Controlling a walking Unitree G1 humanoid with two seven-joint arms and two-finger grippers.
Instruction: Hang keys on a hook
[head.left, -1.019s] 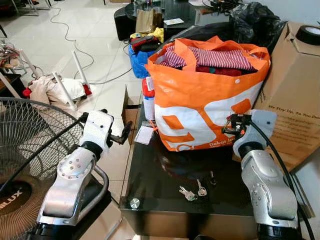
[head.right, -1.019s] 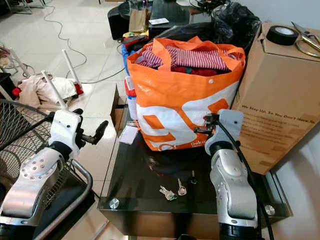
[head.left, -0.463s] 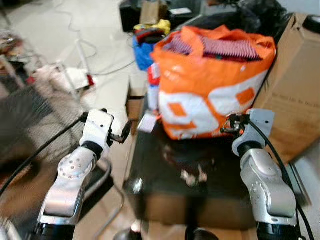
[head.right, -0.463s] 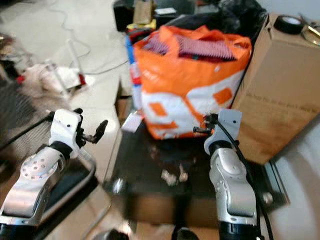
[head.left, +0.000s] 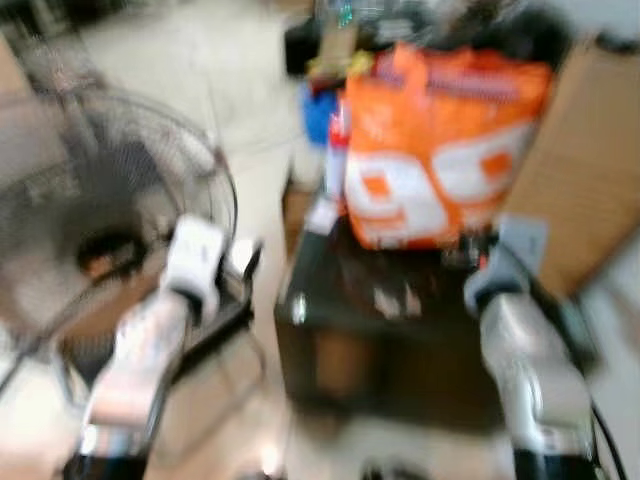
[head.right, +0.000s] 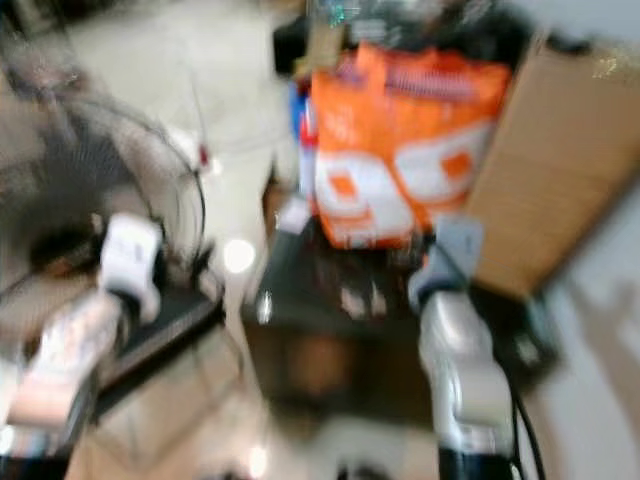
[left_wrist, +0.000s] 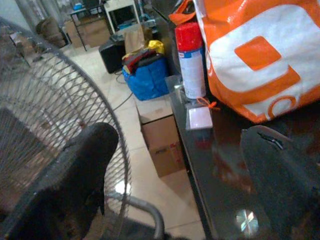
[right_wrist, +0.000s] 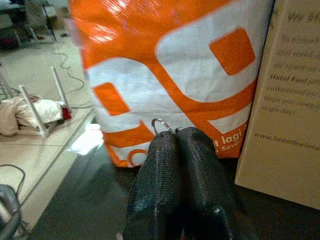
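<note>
The right gripper (right_wrist: 176, 137) is pressed together on a small metal key ring (right_wrist: 162, 124), just in front of the orange bag (right_wrist: 165, 65) and near the cardboard box (right_wrist: 292, 100). The left gripper (left_wrist: 175, 165) is wide apart beside the black table (left_wrist: 220, 165) edge, with open floor (left_wrist: 160, 185) between the table and the fan (left_wrist: 45, 115).
</note>
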